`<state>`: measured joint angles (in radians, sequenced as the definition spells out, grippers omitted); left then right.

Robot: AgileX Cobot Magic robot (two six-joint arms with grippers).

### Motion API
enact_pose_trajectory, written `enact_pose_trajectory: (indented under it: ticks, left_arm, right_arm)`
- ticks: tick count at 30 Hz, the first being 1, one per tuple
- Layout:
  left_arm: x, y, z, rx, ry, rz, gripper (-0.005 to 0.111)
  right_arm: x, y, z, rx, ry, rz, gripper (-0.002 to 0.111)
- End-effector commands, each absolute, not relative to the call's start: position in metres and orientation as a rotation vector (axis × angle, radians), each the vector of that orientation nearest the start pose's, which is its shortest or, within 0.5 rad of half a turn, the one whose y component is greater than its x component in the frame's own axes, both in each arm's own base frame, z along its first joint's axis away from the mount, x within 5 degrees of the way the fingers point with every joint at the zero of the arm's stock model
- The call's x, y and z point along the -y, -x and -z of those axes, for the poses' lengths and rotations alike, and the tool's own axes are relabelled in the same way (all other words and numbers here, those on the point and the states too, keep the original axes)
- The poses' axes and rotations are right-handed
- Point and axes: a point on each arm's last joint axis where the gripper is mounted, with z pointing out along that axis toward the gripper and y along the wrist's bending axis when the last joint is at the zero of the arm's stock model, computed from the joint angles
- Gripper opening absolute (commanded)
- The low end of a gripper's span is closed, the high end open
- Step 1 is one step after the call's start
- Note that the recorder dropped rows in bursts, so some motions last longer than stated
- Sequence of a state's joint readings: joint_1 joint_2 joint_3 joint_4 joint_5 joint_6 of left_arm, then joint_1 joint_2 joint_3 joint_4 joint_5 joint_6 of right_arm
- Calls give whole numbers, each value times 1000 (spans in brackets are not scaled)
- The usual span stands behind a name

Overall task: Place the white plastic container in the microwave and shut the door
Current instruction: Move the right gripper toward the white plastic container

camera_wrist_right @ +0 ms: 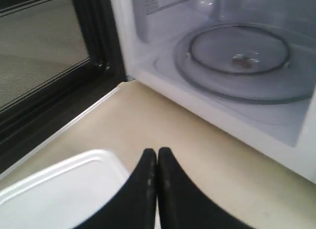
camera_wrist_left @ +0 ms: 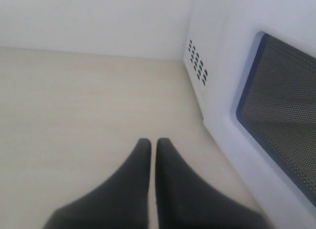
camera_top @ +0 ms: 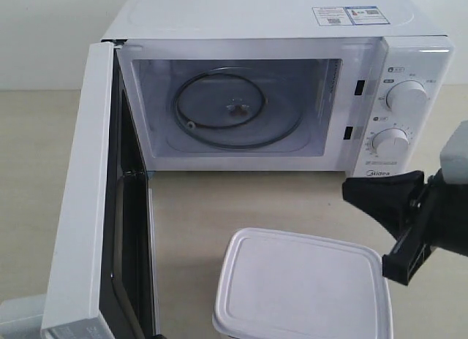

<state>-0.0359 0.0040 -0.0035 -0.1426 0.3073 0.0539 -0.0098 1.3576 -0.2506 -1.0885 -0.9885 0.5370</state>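
Here, left fingers (camera_wrist_left: 131,184) and right fingers (camera_wrist_right: 143,189) touching, empty, dials (camera_top: 406,96) only in exterior view

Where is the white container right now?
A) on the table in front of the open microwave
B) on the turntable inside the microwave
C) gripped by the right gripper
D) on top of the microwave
A: the white plastic container sits on the table in front of the microwave, whose door is open and whose turntable is bare.

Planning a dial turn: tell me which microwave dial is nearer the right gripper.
The lower dial, just above the Midea logo; the upper dial sits farther from the right gripper.
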Motion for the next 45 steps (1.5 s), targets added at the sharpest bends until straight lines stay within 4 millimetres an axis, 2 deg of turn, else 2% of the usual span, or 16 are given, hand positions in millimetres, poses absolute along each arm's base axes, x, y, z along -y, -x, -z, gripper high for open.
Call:
enact_pose_trajectory:
  ticks: [1,10,26,33,35,39,42,45]
  left_arm:
    - [6,-54,-186,-1789,10,117,4]
    - [6,-54,-186,-1789,10,117,4]
    - [6,-54,-186,-1789,10,117,4]
    - [6,-54,-186,-1789,10,117,4]
    - [6,-54,-186,-1789,10,117,4]
    - [6,-54,-186,-1789,10,117,4]
    - [6,-54,-186,-1789,10,117,4]
    - [6,-54,-186,-1789,10,117,4]
  right_arm:
    - [-77,-177,-170,-1682,914,-812,0]
    - [-82,-159,-151,-1745,1112,-1033,0]
    - [-82,-149,-143,-1802,1237,-1074,0]
    - [-98,-138,-140,-1815,1350,-1135,0]
    - [-102,-136,-135,-1882,1381,-1107,0]
    - [-101,-139,-123,-2035,1410,-941,0]
    - [-90,-151,-113,-2212,1285,-718,0]
    - [-86,-167,-114,-2260,1133,-590,0]
